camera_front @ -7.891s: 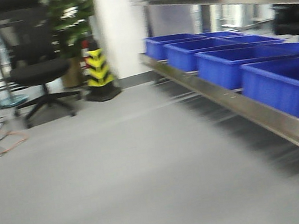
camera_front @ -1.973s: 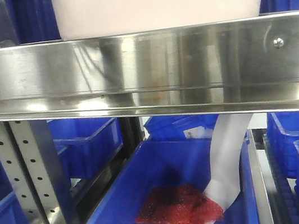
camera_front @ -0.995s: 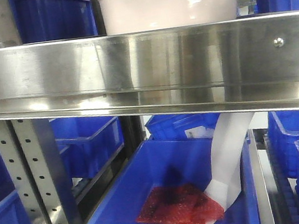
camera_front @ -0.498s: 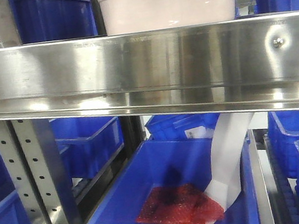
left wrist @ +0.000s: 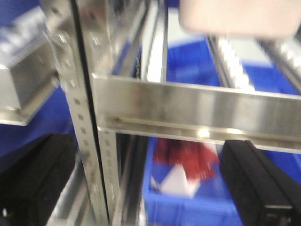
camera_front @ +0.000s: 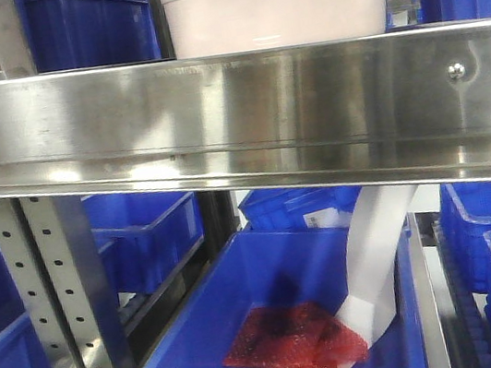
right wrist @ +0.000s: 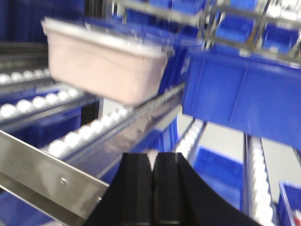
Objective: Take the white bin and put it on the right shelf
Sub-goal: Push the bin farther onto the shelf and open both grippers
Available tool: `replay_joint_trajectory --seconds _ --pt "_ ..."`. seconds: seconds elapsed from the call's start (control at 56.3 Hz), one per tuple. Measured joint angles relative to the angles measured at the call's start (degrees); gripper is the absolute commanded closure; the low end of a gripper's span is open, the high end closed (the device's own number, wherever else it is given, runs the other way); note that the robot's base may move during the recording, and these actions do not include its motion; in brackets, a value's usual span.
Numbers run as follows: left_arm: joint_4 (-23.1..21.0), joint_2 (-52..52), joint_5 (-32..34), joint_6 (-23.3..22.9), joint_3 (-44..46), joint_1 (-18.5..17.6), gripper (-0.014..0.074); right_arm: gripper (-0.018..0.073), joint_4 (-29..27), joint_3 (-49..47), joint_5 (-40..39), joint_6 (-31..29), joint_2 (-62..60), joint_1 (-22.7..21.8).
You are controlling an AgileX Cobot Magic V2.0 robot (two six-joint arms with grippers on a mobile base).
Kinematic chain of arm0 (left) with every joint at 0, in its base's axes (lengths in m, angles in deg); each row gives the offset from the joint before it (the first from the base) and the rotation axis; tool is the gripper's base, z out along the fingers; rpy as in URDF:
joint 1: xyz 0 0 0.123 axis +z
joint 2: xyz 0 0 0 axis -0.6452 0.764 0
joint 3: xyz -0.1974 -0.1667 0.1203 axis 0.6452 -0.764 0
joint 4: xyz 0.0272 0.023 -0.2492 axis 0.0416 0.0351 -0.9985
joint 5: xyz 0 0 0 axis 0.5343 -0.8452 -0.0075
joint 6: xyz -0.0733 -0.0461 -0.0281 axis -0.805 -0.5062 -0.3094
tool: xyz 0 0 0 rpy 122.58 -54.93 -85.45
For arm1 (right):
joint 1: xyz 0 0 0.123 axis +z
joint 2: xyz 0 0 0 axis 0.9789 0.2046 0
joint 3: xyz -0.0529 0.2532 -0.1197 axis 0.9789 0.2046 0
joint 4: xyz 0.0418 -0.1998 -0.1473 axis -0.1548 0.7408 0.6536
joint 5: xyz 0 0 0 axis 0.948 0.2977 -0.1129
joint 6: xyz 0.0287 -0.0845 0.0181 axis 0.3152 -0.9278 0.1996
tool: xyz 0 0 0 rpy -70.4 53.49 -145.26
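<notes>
Pinkish white bin apparently on right shelf; left gripper apart, right gripper together.

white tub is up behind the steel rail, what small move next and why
Probably draw both arms straight back. The pale pinkish-white plastic tub sits behind the brushed steel front rail, apparently on the rollers. The right claw is shut on nothing and the left claw is open, neither touching it.

Shelf rail in front, crates flanking bin
</notes>
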Motion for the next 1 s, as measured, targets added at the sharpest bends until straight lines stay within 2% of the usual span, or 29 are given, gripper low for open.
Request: replay_joint_trajectory --seconds 0.16,0.302,0.462,0.995 --pt "0.00 -9.71 3.97 0.00 -5.99 0.00 0.0715 0.0486 -2.75 -0.01 -0.22 0.08 -2.92 0.00" --pt "-0.44 -13.81 4.39 -0.03 -6.71 0.00 0.0715 0.0486 -3.26 -0.01 -0.22 0.08 -2.93 0.00" --pt "-1.49 -14.67 4.39 -0.03 -6.71 0.00 0.0715 0.0486 -3.39 -0.01 -0.22 0.08 -2.93 0.00" --pt "-0.66 -14.91 4.93 -0.52 -8.36 0.00 0.0715 0.0486 -3.51 -0.01 -0.25 0.13 -2.93 0.00"
